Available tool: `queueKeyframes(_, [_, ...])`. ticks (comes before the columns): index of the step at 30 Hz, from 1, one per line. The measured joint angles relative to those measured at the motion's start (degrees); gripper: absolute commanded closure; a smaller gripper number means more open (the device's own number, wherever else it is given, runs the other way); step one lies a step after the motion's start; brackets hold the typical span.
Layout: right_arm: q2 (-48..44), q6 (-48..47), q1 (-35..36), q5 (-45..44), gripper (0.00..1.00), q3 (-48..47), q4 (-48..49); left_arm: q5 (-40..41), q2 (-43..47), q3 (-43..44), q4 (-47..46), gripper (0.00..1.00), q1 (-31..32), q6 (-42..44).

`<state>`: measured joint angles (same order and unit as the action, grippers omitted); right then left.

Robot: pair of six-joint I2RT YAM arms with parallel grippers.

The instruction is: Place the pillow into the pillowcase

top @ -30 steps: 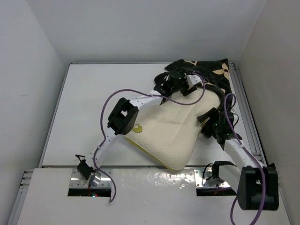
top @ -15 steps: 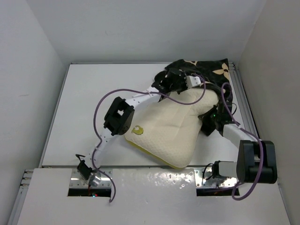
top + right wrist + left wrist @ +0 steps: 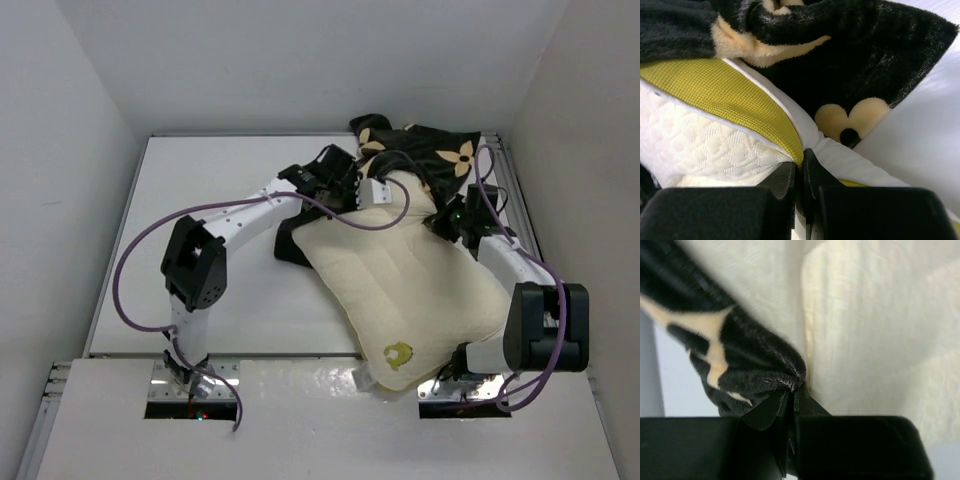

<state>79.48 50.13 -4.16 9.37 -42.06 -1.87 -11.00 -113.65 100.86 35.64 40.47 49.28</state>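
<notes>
Pillow [image 3: 400,280] runs diagonally across the table's [image 3: 200,180] right half, far end tucked inside the pillowcase [image 3: 430,150] in the far-right corner.

Bright, even light with soft shadows; wrist views blur up close (the pillowcase [image 3: 755,360] especially).

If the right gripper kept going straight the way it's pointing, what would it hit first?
The pillow. The right gripper is shut with its tips right at the pillow's yellow-green side band, so it would press into that at once. The pillowcase appears to lie just beyond.
</notes>
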Motion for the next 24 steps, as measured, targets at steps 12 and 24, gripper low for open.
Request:
queueKeyframes(12, [0.2, -3.8, 12.5, -1.9, 0.79, 2.3, -0.8, 2.7, 4.0, 0.5, 21.2, 0.24, 1.9, -7.3])
queueKeyframes(24, [-1.6, -8.4, 14.4, -2.3, 0.59, 2.3, -1.0, 14.8, 0.4, 7.5, 2.6, 0.29, 0.9, -21.0])
